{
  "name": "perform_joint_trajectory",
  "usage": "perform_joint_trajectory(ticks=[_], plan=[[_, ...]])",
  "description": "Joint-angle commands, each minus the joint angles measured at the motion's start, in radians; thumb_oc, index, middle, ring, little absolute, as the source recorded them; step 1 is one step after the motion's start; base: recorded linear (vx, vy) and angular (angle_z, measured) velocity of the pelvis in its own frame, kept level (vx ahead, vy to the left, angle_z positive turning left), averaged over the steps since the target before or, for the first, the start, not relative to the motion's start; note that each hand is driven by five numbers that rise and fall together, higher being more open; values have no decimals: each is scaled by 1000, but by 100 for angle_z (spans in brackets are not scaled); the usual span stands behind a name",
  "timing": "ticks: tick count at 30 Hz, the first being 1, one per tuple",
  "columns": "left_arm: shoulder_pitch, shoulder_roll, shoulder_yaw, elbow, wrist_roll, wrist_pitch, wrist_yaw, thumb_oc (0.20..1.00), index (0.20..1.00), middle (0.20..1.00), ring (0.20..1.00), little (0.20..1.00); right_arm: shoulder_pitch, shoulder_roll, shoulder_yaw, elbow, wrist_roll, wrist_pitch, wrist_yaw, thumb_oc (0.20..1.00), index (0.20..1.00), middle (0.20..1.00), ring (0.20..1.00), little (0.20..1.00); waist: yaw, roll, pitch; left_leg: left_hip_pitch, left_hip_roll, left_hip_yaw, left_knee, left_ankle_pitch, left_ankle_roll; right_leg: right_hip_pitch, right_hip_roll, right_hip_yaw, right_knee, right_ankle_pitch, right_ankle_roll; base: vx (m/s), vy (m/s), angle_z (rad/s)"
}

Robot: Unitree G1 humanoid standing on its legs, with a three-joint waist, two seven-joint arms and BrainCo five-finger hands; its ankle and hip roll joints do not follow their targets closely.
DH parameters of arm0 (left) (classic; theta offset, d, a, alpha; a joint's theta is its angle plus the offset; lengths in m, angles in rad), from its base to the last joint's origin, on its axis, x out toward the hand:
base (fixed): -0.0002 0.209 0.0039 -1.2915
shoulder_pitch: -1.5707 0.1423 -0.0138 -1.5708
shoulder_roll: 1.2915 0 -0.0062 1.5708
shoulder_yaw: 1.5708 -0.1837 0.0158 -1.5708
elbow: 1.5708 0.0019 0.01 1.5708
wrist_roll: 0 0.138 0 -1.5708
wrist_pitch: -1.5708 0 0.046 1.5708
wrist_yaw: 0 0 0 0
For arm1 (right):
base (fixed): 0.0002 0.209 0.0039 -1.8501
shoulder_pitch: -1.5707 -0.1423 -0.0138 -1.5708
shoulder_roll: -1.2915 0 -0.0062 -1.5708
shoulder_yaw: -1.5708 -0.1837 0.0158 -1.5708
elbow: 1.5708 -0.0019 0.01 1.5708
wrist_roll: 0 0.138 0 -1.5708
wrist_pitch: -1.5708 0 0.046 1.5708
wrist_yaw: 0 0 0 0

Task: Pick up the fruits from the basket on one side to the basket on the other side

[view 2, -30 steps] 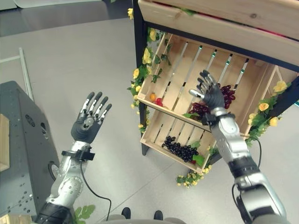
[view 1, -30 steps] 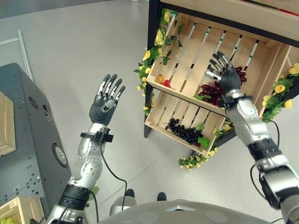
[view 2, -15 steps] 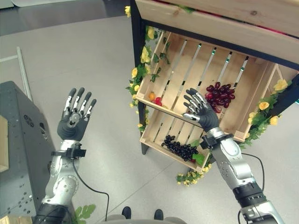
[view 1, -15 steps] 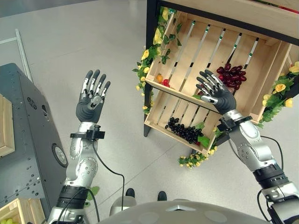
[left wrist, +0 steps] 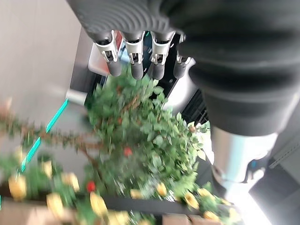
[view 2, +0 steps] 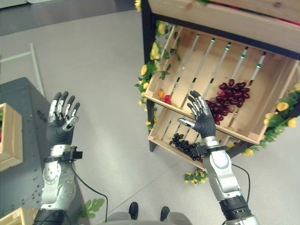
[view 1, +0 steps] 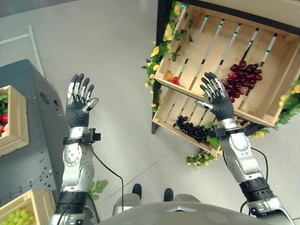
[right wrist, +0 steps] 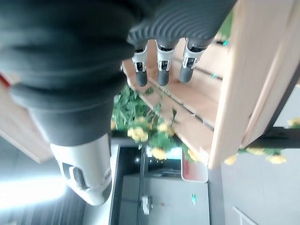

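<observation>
Grey floor (view 1: 117,70) lies beside slatted wooden crates (view 1: 220,51).

Two slatted wooden crates (view 1: 220,56) on the stand | one bunch of red grapes (view 1: 243,77) | one bunch of black grapes (view 1: 192,131) | two raised robot hands (view 1: 78,108)

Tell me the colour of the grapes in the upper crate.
Dark red grapes, clearest in the left eye view.

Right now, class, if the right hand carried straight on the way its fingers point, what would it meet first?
Most likely the bare slats of the upper crate; the right hand is open, though depth is unclear.
</observation>
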Motion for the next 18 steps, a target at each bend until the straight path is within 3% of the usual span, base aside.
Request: perform_joint_trajectory(ticks=[1, 4, 6, 14, 15, 16, 17, 18], plan=[[-29, 110, 8, -36, 112, -90, 57, 1000, 1000, 1000, 1000, 1000, -76, 15, 11, -57, -106, -79, -37, 1000, 1000, 1000, 1000, 1000, 23, -20, 7, 37, -27, -74, 51, -58, 16, -94, -30, 81, 98, 99, 99, 145, -36, 147], [-44, 107, -22, -7, 104, -99, 65, 1000, 1000, 1000, 1000, 1000, -62, -27, 6, -56, -129, -81, -57, 1000, 1000, 1000, 1000, 1000, -13, -11, 3, 50, -46, -191, 32, -58, 9, -106, 28, 201, -19, 57, 76, 121, -65, 159], [-35, 103, -31, -8, 96, -95, 49, 1000, 1000, 1000, 1000, 1000, -54, -30, -1, -57, -108, -78, -49, 1000, 1000, 1000, 1000, 1000, 4, -25, -4, 39, -57, -223, 40, -55, -12, -58, 10, 158, -67, 48, 65, 68, -161, 175], [-21, 96, -48, 5, 73, -80, 11, 1000, 1000, 1000, 1000, 1000, 9, -61, -41, -76, -53, -93, -19, 1000, 1000, 1000, 1000, 1000, 4, -5, -2, -43, -21, -273, 100, -21, -94, 38, 13, 22, -147, 42, 34, -31, -188, 93], [-31, 88, -58, 14, 59, -73, -2, 1000, 1000, 1000, 1000, 1000, 11, -73, -54, -79, -54, -95, -25, 1000, 1000, 1000, 1000, 1000, -27, -11, 15, -83, 12, -109, 157, -27, -104, 44, -18, -14, -156, 59, 43, -124, -24, 51], [-31, 88, -58, 15, 59, -74, -2, 1000, 1000, 1000, 1000, 1000, 11, -74, -53, -78, -54, -95, -25, 1000, 1000, 1000, 1000, 1000, -26, -11, 12, -80, 13, -108, 157, -38, -103, 47, -17, -13, -157, 51, 43, -139, 34, 71], [-36, 87, -60, 25, 55, -69, -8, 1000, 1000, 1000, 1000, 1000, 10, -78, -58, -76, -67, -94, -41, 1000, 1000, 1000, 1000, 1000, -49, -13, 12, -73, 67, 46, 175, -54, -104, 43, -32, -29, -158, 57, 49, -67, 30, 64], [-38, 89, -69, 25, 56, -65, -19, 1000, 1000, 1000, 1000, 1000, 8, -76, -55, -69, -73, -92, -49, 1000, 1000, 1000, 1000, 1000, -61, -15, 12, -65, 85, 98, 195, -66, -108, 37, -42, -32, -161, 60, 49, -129, 30, 45]])
